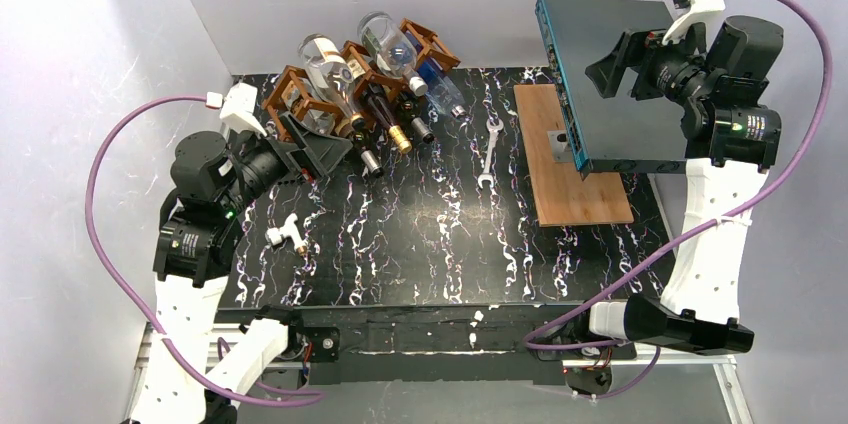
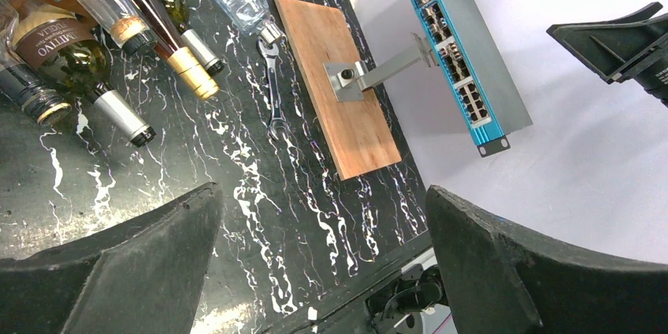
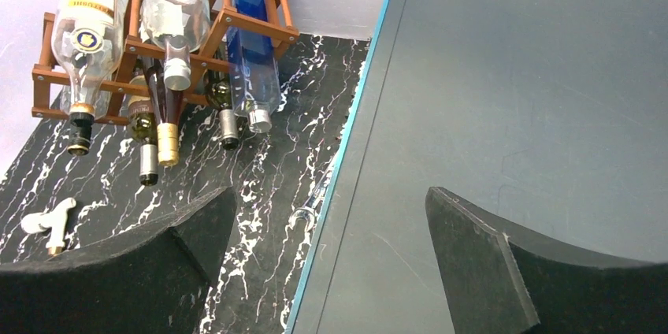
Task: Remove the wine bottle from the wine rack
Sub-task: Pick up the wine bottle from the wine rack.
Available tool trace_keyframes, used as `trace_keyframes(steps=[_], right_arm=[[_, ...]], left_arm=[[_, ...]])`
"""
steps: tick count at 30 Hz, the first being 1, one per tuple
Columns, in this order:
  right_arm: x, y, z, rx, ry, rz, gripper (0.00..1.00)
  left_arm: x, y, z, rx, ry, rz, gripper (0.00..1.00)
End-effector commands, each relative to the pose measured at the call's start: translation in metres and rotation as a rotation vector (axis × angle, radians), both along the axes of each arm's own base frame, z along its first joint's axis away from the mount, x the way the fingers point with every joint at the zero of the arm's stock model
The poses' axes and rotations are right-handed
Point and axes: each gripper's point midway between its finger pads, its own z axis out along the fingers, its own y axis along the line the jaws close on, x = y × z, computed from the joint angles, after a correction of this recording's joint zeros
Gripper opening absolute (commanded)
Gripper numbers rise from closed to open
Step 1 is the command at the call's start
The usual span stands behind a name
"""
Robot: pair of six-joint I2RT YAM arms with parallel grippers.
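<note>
The left end effector (image 2: 321,196), spread and empty, is hovering at approach; the wine bottle (image 2: 64,46) ahead-left in the wine rack (image 3: 236,20) is awaiting a squared neck grasp.

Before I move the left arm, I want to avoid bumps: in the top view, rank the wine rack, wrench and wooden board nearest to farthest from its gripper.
1. wine rack, just beyond the left gripper, far left.
2. wrench, mid-table.
3. wooden board, on the right.
</note>
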Motion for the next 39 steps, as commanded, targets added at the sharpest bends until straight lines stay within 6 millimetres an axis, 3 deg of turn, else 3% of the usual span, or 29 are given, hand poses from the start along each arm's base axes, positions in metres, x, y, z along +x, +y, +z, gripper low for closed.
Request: trace_keyframes(steps=[1,8,13,15,18,19,22,27,30,36,39], right_arm=[[-0.007,-0.003,0.025,-0.007,-0.086,-0.013,1.00],[-0.007,-0.002,0.021,-0.004,-0.080,-0.012,1.00],[-0.012,0.009,0.018,-0.019,-0.084,0.074,1.00],[-0.023,0.024,0.011,-0.075,-0.101,0.216,1.00],[-0.034,0.037,0.003,-0.100,-0.111,0.337,1.00],[-0.039,0.042,0.001,-0.116,-0.119,0.390,1.00],[-0.049,0.054,-0.003,-0.149,-0.154,0.524,1.00],[-0.046,0.053,-0.012,-0.186,-0.148,0.559,1.00],[-0.043,0.052,-0.019,-0.208,-0.139,0.572,1.00],[-0.035,0.052,-0.025,-0.200,-0.122,0.587,1.00],[-0.031,0.051,-0.025,-0.200,-0.123,0.589,1.00]], left_arm=[[-0.009,-0.003,0.017,-0.005,-0.057,-0.029,0.99],[-0.009,-0.004,0.016,-0.007,-0.057,-0.037,0.99],[-0.009,-0.007,0.014,-0.006,-0.049,-0.052,0.99],[-0.008,-0.017,0.015,0.006,-0.036,-0.103,0.99],[-0.010,-0.040,0.003,0.168,0.039,-0.180,0.99],[-0.004,-0.038,-0.006,0.283,0.060,-0.133,0.99],[0.011,-0.030,-0.026,0.400,0.143,-0.030,0.99],[0.049,-0.026,-0.048,0.454,0.233,0.136,0.99],[0.076,-0.015,-0.052,0.487,0.227,0.278,0.99],[0.126,-0.013,-0.052,0.510,0.184,0.412,0.99],[0.148,-0.008,-0.056,0.467,0.190,0.437,0.92]])
